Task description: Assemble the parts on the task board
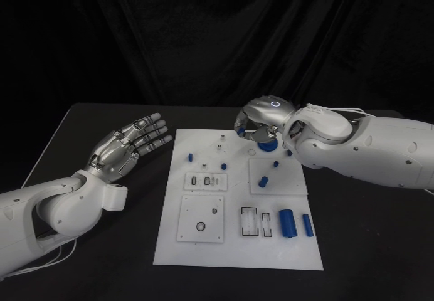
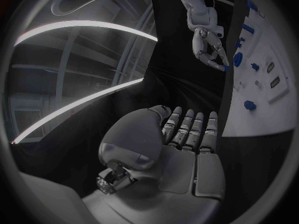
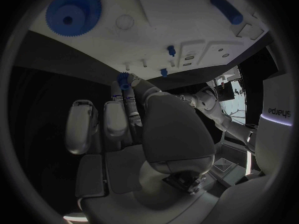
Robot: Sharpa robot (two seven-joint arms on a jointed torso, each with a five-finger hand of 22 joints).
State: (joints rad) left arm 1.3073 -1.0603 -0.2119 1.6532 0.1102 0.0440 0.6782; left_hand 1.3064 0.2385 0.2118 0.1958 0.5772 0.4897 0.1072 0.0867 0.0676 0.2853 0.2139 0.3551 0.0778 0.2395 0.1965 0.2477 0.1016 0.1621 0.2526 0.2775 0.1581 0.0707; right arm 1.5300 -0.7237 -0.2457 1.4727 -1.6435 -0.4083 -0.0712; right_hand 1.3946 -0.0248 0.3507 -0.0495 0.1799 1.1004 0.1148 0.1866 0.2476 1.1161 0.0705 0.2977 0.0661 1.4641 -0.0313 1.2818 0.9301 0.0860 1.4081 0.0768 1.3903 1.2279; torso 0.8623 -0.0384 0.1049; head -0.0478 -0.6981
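Note:
The white task board (image 1: 237, 251) lies in the middle of the table. My right hand (image 1: 258, 127) hovers over the middle of its far edge and pinches a small blue toothed part (image 3: 123, 79) between thumb and finger. Just beside that hand a large blue gear (image 1: 268, 147) sits on the board, the same large blue gear (image 3: 74, 10) showing in the right wrist view. My left hand (image 1: 134, 146) floats left of the board, fingers apart and holding nothing. The left wrist view shows my right hand (image 2: 209, 46) with the blue part at its fingertips.
Two long blue cylinders (image 1: 288, 222) lie at the board's right edge beside an outlined slot (image 1: 255, 221). A short blue cylinder (image 1: 263, 182) and small blue pegs (image 1: 190, 155) stand farther up. Black table surrounds the board on both sides.

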